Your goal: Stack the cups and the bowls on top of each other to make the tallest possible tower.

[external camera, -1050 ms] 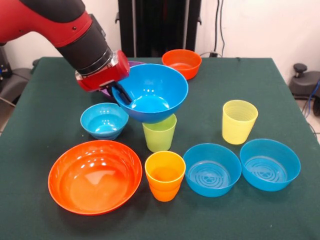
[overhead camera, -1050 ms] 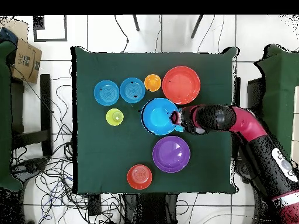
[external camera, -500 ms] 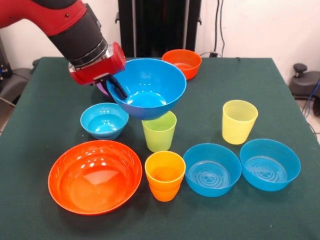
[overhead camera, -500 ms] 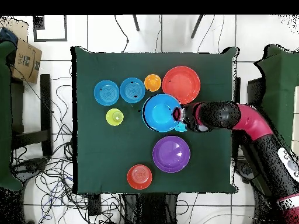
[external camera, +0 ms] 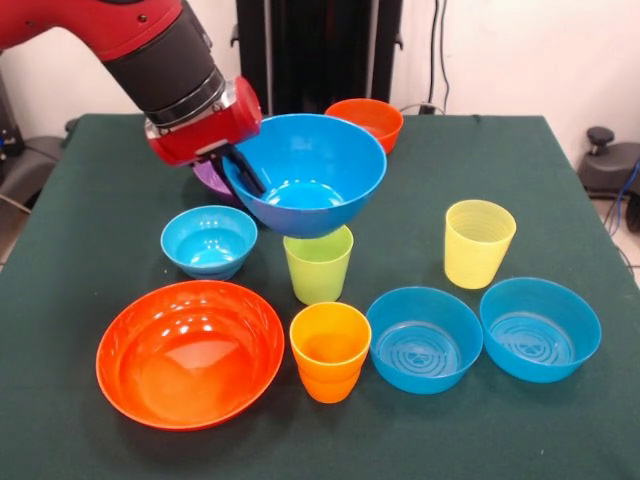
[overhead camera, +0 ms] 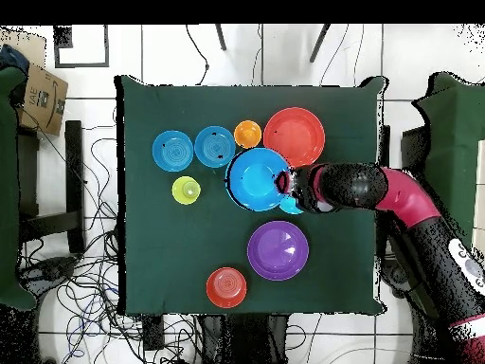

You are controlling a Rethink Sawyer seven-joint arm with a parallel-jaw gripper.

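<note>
End effector (external camera: 243, 172) clamped on the rim of the large glossy blue plastic bowl (external camera: 310, 180), held aloft directly above the lime green plastic tumbler (external camera: 319, 264).

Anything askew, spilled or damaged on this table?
Nothing spilled or damaged. The only oddity: the large blue bowl hangs tilted above the lime green cup, pinched at its rim by the gripper. Every other piece stands upright.

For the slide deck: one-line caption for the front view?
Gripper holds the big blue bowl by its rim, above the green cup.
</note>
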